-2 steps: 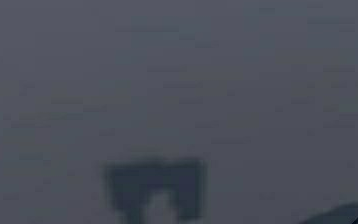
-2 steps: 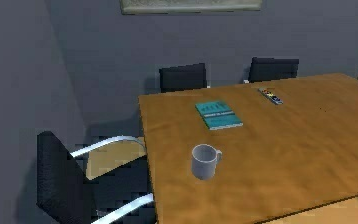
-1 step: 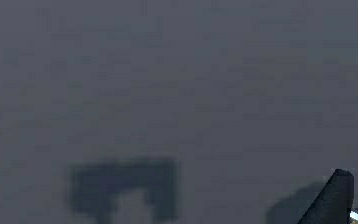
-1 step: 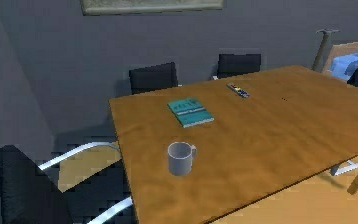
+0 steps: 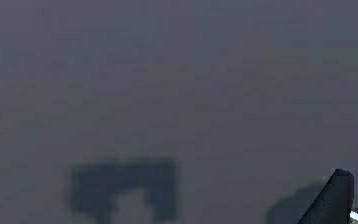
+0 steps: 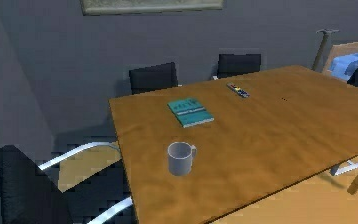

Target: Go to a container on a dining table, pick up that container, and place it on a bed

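A grey mug with a handle on its right stands upright near the front left corner of the wooden dining table in the arm side view. It stands alone, with bare tabletop all around it. Farther back on the table lies a teal book.
A small dark object lies near the table's far edge. Black chairs stand at the far side and at the near left. A blue item by a wooden post sits at the far right. The forward view faces a grey wall, close up, with a dark chair corner.
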You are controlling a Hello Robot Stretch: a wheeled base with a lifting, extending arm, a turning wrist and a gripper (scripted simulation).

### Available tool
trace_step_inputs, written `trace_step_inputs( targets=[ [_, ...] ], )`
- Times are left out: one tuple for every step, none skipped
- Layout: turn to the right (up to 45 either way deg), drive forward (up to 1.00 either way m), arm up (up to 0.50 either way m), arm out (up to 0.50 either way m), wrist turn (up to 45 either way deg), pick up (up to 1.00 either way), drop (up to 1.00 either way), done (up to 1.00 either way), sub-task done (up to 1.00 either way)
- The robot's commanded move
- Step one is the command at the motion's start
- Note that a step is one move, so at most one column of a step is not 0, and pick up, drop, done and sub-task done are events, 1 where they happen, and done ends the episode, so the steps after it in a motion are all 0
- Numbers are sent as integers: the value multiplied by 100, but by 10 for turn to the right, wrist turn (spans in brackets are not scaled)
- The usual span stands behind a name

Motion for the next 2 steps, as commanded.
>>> trace_step_inputs(
  targets=[
    [0, 0, 36, 0, 0, 0, 0, 0, 0],
    [0, 0, 0, 26, 0, 0, 0, 0, 0]
  ],
)
